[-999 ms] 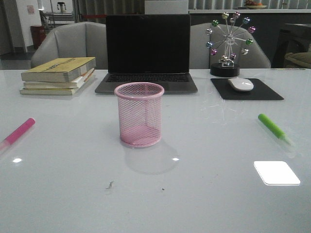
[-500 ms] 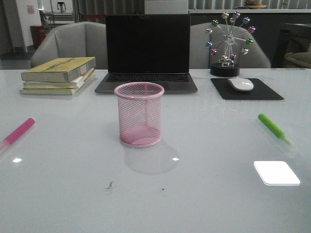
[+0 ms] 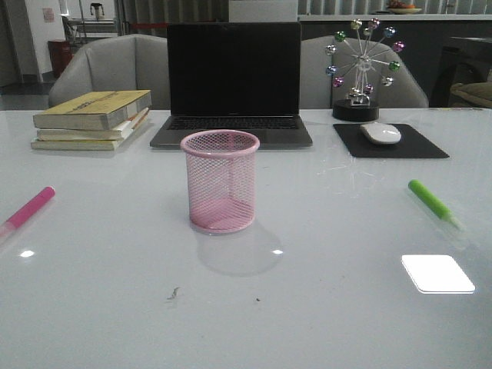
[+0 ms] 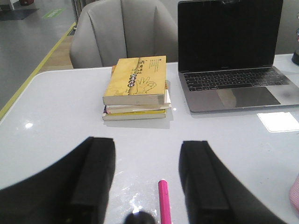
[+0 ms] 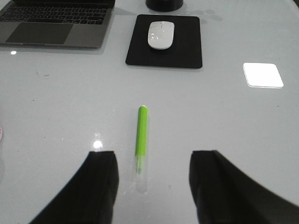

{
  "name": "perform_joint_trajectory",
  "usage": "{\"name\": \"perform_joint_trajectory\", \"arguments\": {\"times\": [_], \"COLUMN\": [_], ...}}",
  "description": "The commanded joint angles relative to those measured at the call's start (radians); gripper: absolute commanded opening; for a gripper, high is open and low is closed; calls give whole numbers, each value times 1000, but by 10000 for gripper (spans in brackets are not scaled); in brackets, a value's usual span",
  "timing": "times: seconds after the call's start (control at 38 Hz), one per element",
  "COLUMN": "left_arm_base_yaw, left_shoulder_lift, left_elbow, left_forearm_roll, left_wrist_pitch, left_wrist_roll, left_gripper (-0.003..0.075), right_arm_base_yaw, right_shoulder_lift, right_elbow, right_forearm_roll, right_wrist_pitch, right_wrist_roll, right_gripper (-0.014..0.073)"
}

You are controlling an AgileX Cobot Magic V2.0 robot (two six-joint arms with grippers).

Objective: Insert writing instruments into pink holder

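Pink holder (image 3: 220,181) stands upright at centre of the white table (image 3: 246,307), nothing inside it, mesh see-through to its base. In the left wrist view only a sliver of it shows at the frame edge (image 4: 295,198).

Pink marker (image 3: 29,208) lies flat at approx 9 o'clock from the holder, well apart, near the table's left edge, pale end toward the camera. Green marker (image 3: 433,201) lies flat at approx 3 o'clock, also well apart, pale end toward the camera.

Left gripper (image 4: 148,182) hangs short of the pink marker (image 4: 163,200), fingers (image 4: 96,175) spread wide, marker beyond and below them, not touched. Right gripper (image 5: 152,186) hangs short of the green marker (image 5: 141,140), fingers (image 5: 212,184) spread wide too, the marker's pale end lying beyond and below them, no contact.

Beyond the holder at 12 o'clock: open laptop (image 3: 233,81), screen dark. At approx 10 o'clock a stack of books (image 3: 94,119), yellow one on top. At approx 2 o'clock a white mouse (image 3: 380,133) on a black mouse pad (image 3: 423,146), w/ a small ferris-wheel ornament (image 3: 361,65) behind it. Grey chairs (image 3: 108,69) past the table's far edge
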Motion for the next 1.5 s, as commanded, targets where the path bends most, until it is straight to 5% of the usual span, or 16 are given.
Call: {"name": "perform_joint_trajectory", "arguments": {"times": [0.0, 0.37, 0.79, 1.18, 1.47], "left_arm_base_yaw": [0, 0, 0, 0, 0], "left_shoulder_lift": [-4, -4, -4, -4, -4], "left_elbow": [-25, -25, -25, -25, -25], "left_forearm_roll": [-9, -9, -9, -9, -9], "left_wrist_pitch": [-75, -75, -75, -75, -75], "left_wrist_roll": [-2, -2, -2, -2, -2], "left_gripper": [404, 404, 404, 404, 404], "right_arm_base_yaw": [4, 4, 4, 4, 4], "right_shoulder_lift": [4, 241, 768, 1070, 1199], "right_elbow": [-36, -127, -654, -1112, -1270], "right_forearm_roll": [3, 2, 2, 2, 10], "right_wrist_pitch": [-66, 2, 436, 829, 947], "right_wrist_roll": [-6, -7, -7, -7, -7], "right_gripper": [479, 476, 476, 476, 476]}}
